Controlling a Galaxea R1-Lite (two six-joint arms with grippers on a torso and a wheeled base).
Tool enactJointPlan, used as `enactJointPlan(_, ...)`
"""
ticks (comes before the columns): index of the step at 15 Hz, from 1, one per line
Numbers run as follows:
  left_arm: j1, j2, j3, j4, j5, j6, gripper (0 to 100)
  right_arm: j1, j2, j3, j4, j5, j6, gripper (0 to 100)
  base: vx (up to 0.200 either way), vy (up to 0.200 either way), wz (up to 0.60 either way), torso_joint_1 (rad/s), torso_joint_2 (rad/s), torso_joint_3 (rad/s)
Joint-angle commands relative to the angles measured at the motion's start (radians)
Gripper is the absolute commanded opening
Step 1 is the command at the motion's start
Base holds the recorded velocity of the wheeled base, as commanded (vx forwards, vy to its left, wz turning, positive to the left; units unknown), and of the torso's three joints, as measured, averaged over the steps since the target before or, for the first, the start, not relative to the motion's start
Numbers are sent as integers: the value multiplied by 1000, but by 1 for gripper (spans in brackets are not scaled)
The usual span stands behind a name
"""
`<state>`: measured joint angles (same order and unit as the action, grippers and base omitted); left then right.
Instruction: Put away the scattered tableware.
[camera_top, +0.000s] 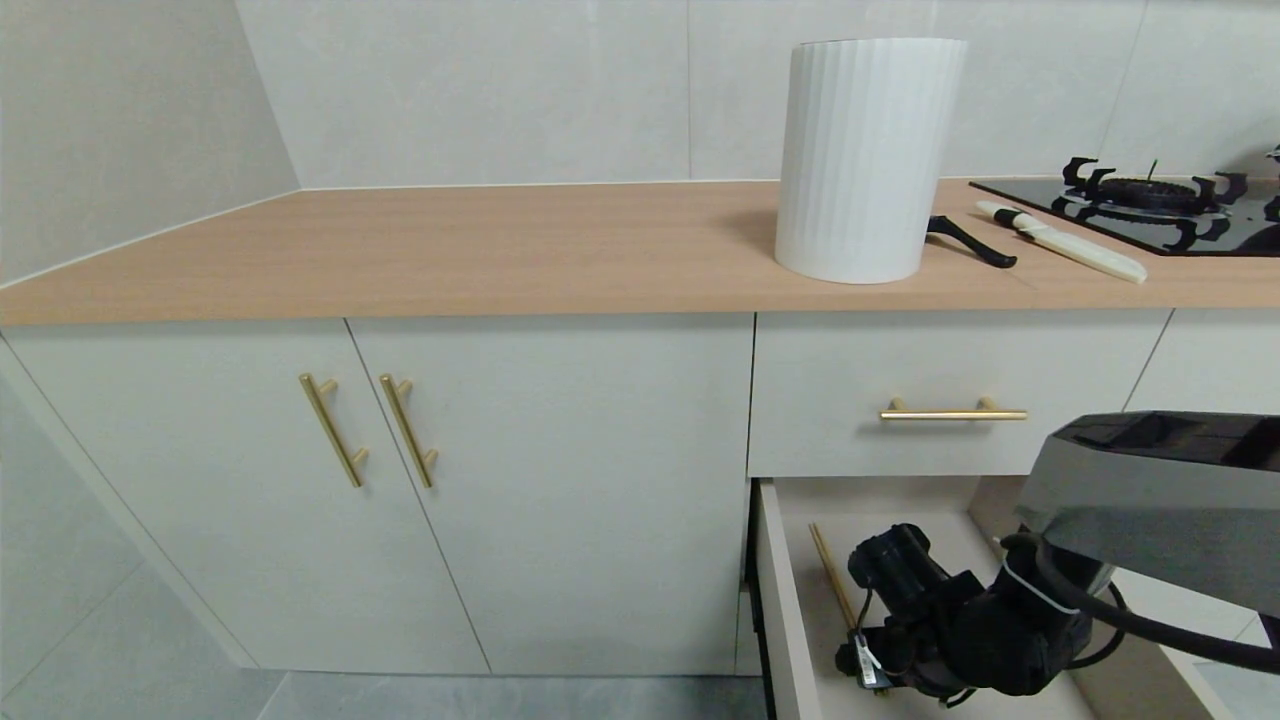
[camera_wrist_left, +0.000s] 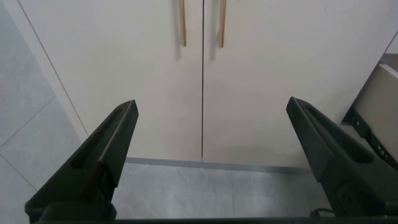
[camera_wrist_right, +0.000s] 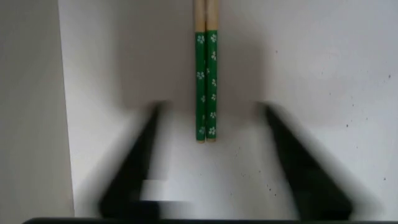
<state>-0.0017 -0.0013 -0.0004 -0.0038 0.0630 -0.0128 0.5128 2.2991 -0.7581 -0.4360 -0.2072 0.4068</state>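
Chopsticks (camera_wrist_right: 206, 68), a slim pair with pale wooden shafts and green flower-printed ends, lie side by side on the smooth white floor of the open drawer (camera_top: 785, 600). I see my right gripper (camera_wrist_right: 208, 109) over them, fingers apart, the green tips between them and not clamped. My left gripper (camera_wrist_left: 208, 106) is spread wide, facing matte cupboard doors (camera_wrist_left: 261, 93) with brass bar handles (camera_wrist_left: 183, 25). On the wood-grain counter (camera_top: 450, 250) stands a ribbed white cylinder (camera_top: 865, 160), with a cream knife (camera_top: 1065, 243) lying nearby.

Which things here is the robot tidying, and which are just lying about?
Job: chopsticks, open drawer, right end effector; likely also the knife and black-handled utensil.
Lying about: white ribbed canister, gas hob, cupboard doors.
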Motion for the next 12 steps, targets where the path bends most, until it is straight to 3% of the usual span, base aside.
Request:
enactJointPlan(1,0,1,0,-1,1,0,100,1,-63,17,2,0,12,100,0,0,0,0,0,0)
enactJointPlan(3,0,1,0,-1,0,-1,100,0,-257,79,17,11,7,100,0,0,0,0,0,0)
enactJointPlan(5,0,1,0,-1,0,0,100,-14,-481,126,123,25,-8,100,0,0,0,0,0,0)
enactJointPlan(8,0,1,0,-1,0,0,100,-111,-750,56,350,45,-54,100,0,0,0,0,0,0)
enactJointPlan(12,0,1,0,-1,0,0,100,-238,-915,-1,419,66,-117,100,0,0,0,0,0,0)
